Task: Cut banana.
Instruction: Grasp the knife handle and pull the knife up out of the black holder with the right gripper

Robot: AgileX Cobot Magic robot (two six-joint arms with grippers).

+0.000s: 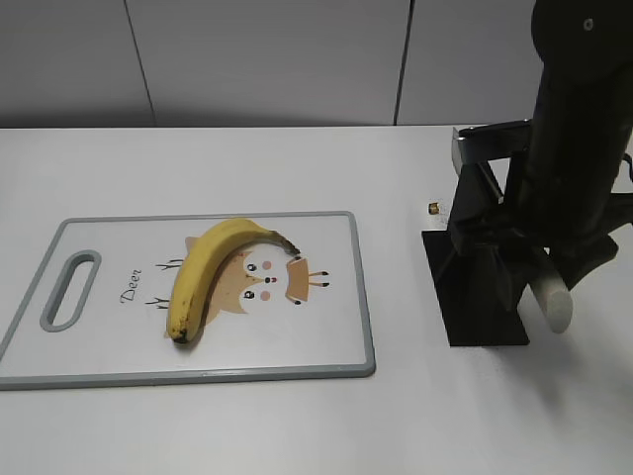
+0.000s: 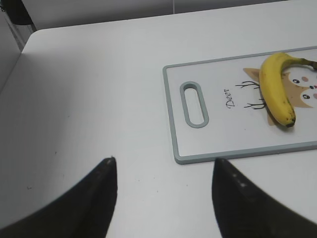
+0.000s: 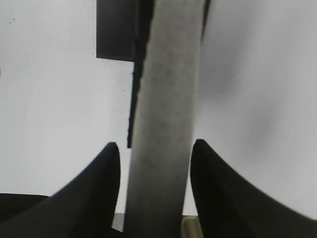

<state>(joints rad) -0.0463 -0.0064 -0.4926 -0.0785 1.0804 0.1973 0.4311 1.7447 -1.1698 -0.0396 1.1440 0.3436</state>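
On the cutting board [image 1: 326, 336], banana [image 1: 203, 272], left claw [image 2: 163, 171] spread empty, right claw [image 3: 154, 151] straddling knife handle [image 3: 166, 124], grip unclear

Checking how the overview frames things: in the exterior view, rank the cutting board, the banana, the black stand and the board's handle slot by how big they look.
1. Cutting board
2. Black stand, partly hidden by the right arm, so its full extent is unsure
3. Banana
4. Handle slot

A white table [image 1: 297, 426] is seen beneath even, soft light, and behind its far edge a pale grey panelled wall [image 1: 267, 59] is divided by thin dark seams.
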